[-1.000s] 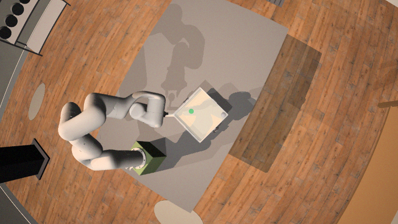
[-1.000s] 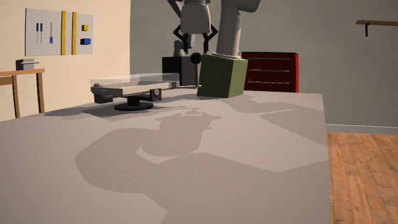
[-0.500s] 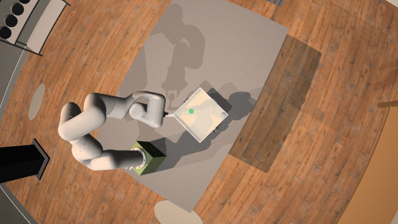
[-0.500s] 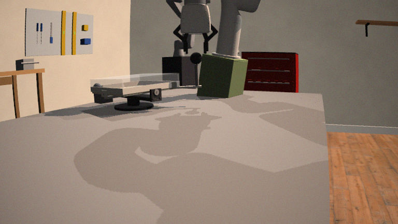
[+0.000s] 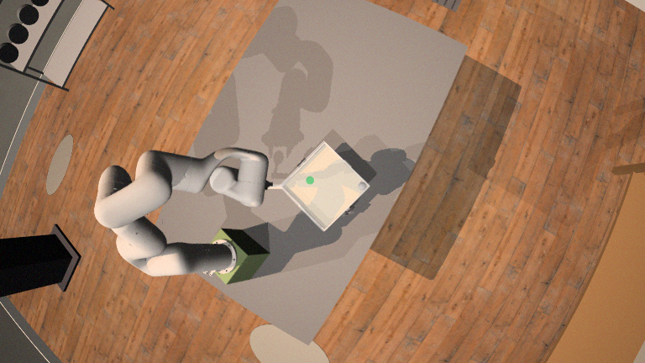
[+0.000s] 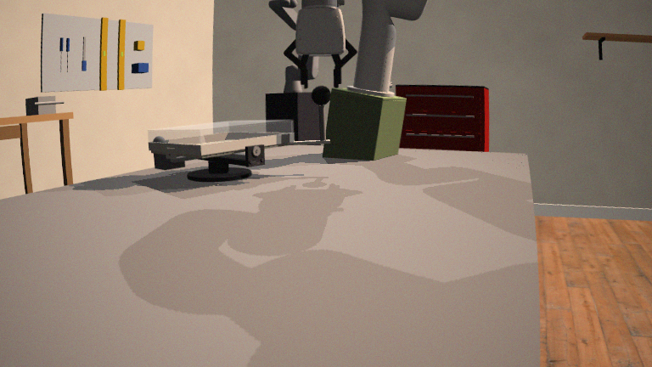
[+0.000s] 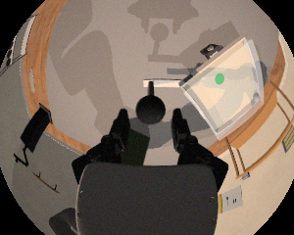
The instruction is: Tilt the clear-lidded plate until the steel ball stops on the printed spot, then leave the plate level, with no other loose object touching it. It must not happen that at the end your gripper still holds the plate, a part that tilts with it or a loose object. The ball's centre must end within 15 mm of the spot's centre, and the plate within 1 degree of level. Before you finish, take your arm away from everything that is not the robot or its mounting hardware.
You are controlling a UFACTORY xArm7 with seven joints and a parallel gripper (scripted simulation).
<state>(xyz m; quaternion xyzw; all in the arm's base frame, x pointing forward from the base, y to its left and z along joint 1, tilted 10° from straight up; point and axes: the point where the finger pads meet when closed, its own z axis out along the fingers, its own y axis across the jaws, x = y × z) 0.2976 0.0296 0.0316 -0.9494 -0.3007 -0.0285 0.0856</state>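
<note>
Overhead, open fingers (image 6: 320,74) — black knob (image 6: 320,95) below

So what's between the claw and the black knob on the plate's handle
Nothing: the exterior view shows a bare gap between the open claw, hanging above, and the black knob of the plate.

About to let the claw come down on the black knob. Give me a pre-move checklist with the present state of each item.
1. Claw open: ok.
2. Claw holds nothing: ok.
3. Fingers straddle the black knob in the wrist view: ok.
4. Claw low enough to grip the knob: not ok, it hangs just above.
5. Steel ball on the green spot: not ok, it sits in a far corner.
6. Plate level: cannot tell.
</note>
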